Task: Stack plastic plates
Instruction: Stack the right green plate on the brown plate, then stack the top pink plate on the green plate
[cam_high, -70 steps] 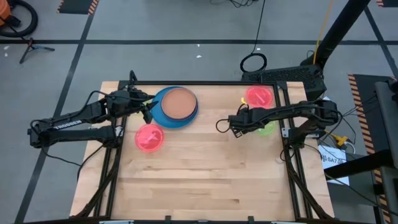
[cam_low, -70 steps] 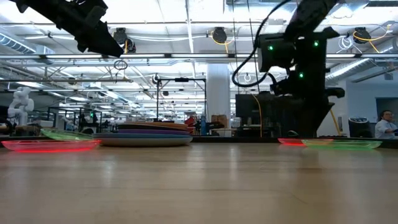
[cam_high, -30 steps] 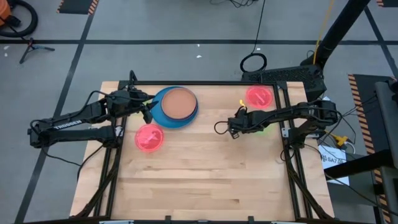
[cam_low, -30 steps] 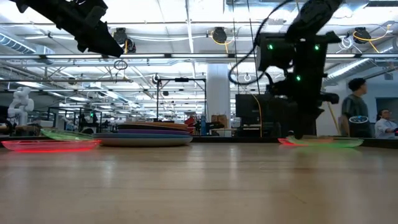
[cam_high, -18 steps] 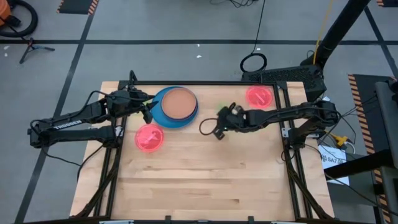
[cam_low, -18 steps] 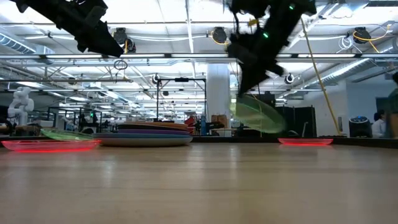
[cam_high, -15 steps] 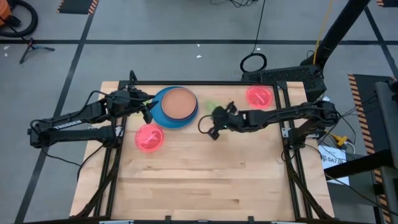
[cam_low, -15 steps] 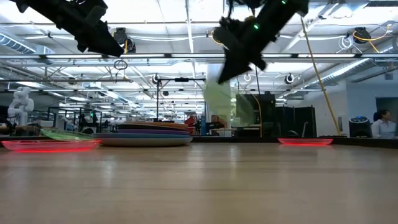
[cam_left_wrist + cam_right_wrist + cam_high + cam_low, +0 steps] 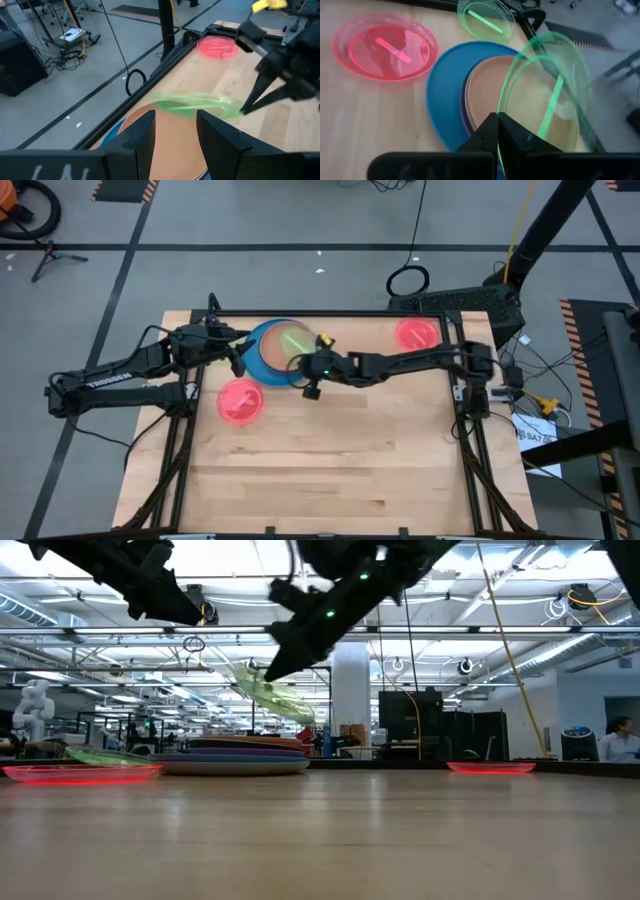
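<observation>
A stack of plastic plates stands at the table's far left: a large blue plate (image 9: 262, 360) with a tan plate (image 9: 485, 95) on top. My right gripper (image 9: 303, 363) is above the stack, shut on a translucent green plate (image 9: 295, 340). That plate also shows in the low view (image 9: 275, 695). My left gripper (image 9: 235, 355) waits open just left of the stack, its fingers (image 9: 150, 135) holding nothing. A second green plate (image 9: 486, 19) and a pink plate (image 9: 240, 401) lie flat on the table left of the stack. Another pink plate (image 9: 417, 334) lies at the far right. My right gripper pinches the green plate's rim (image 9: 500, 111) between its two shut fingers. It reaches in from the table's right, slanting downward. The plate is lifted clear and tilted, extending from the fingertips over the tan plate.
The table's near half is bare wood (image 9: 330, 470). My left arm (image 9: 120, 375) lies along the far left edge. Black frame rails (image 9: 465, 430) run along the table's sides.
My right gripper has lifted the green plate off the table at the right and carried it up and leftward to above the stack, while its wrist rolled. The plate, flat on the table before, now hangs tilted in the air.
</observation>
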You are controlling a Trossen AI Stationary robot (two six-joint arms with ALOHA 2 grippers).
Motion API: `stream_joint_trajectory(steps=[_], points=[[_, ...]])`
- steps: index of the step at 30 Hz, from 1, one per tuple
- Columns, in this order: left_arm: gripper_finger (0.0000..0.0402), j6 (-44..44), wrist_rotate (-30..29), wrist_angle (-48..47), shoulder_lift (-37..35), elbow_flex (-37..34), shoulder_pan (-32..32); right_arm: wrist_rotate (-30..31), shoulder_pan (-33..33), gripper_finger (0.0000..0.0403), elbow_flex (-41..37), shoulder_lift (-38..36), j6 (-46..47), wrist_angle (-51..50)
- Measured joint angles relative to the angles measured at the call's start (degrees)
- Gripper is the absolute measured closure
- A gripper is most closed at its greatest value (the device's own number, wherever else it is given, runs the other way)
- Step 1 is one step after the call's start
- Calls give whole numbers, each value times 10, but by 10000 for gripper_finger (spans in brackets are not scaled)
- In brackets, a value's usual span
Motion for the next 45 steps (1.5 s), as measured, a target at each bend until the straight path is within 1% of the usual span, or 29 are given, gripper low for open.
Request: stream_joint_trajectory(steps=[3, 6, 9, 12, 20, 25, 30, 35, 41, 45], points=[[252, 0, 0, 0, 0, 0, 0, 0, -3, 403, 55, 40, -46, -28], [252, 5, 0, 0, 0, 0, 0, 1, -7, 403, 93, 73, -73, -54], [252, 5, 0, 0, 0, 0, 0, 1, -11, 400, 117, 98, -81, -60], [252, 4, 0, 0, 0, 0, 0, 1, -14, 388, 128, 112, -81, -59], [252, -5, 0, -12, 0, 0, 0, 1, -16, 335, 129, 112, -60, -58], [252, -8, 0, -19, 0, 0, 0, 3, -15, 316, 129, 111, -28, -61], [252, -10, 0, -14, 0, 0, 0, 3, -3, 312, 129, 104, 17, -66], [252, -28, 0, -18, 0, 0, 0, 2, 22, 312, 129, 93, 42, -105], [252, -66, 0, -48, 0, 0, 0, 9, 70, 315, 129, 84, 27, -131], [252, -94, 3, -67, 0, 0, -11, 36, 102, 324, 128, 76, 3, -149]])
